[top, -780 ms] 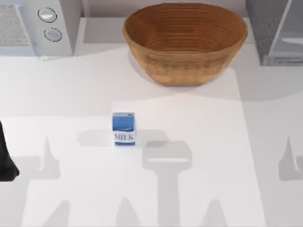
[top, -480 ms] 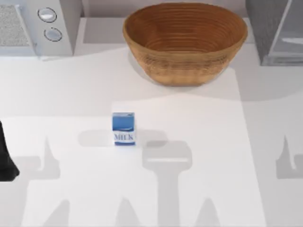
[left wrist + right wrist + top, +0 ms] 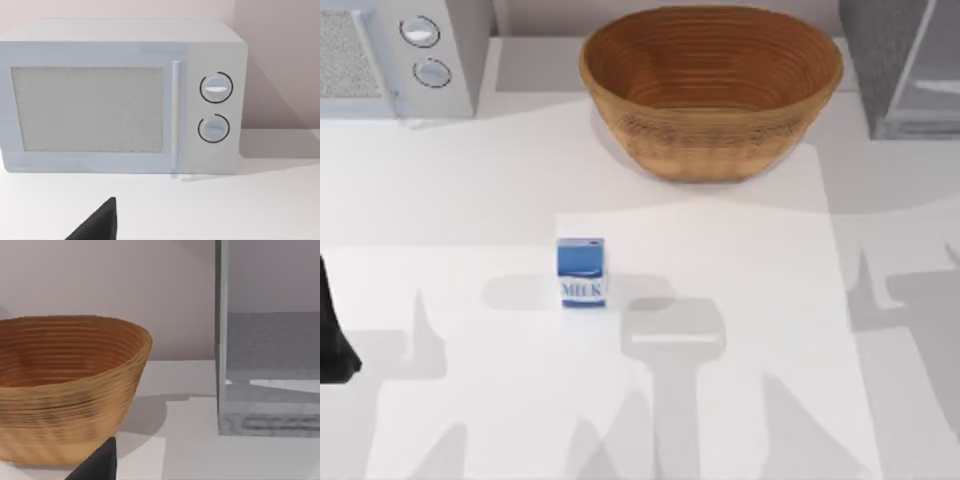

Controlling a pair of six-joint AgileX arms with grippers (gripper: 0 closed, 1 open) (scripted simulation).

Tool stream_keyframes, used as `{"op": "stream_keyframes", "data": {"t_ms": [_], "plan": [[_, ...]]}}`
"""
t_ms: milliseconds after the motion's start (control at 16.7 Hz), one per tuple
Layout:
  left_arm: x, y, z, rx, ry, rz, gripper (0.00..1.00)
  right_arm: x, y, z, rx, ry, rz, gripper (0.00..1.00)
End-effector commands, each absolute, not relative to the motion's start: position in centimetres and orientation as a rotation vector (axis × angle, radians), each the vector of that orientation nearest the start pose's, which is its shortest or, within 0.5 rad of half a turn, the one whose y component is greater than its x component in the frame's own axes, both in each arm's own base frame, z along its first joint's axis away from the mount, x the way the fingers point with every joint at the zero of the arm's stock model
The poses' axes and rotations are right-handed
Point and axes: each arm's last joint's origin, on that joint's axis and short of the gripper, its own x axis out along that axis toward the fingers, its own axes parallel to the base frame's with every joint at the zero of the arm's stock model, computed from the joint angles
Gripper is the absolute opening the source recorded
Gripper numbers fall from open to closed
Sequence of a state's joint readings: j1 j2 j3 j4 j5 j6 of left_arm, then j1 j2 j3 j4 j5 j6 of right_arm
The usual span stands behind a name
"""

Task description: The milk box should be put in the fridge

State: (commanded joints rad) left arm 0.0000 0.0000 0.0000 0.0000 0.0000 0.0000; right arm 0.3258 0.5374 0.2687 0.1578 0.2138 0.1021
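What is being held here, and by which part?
Nothing. The milk box stands alone on the table, upright, with no gripper near it.

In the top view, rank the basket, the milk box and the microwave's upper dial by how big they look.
1. Basket, easily the largest.
2. Milk box, far smaller.
3. Microwave's upper dial, smallest, much smaller than the carton.
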Motion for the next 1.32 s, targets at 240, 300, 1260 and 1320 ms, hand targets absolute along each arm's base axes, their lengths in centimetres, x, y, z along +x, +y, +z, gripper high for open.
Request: {"op": "stream_keyframes", "data": {"t_ms": [240, 300, 1260, 1320], "plan": [[10.6, -0.1, 16.0, 0.0, 0.0, 0.0, 1.0, 18.3, 9.2, 23.5, 0.075, 0.183, 0.131, 1.0], [10.6, -0.1, 16.0, 0.0, 0.0, 0.0, 1.0, 19.4, 11.0, 23.6, 0.074, 0.198, 0.133, 1.0], [10.6, -0.1, 16.0, 0.0, 0.0, 0.0, 1.0, 20.5, 38.4, 5.1, 0.003, 0.21, 0.005, 1.0], [10.6, -0.1, 16.0, 0.0, 0.0, 0.0, 1.0, 20.3, 38.8, 4.3, 0.002, 0.205, -0.003, 1.0]]}}
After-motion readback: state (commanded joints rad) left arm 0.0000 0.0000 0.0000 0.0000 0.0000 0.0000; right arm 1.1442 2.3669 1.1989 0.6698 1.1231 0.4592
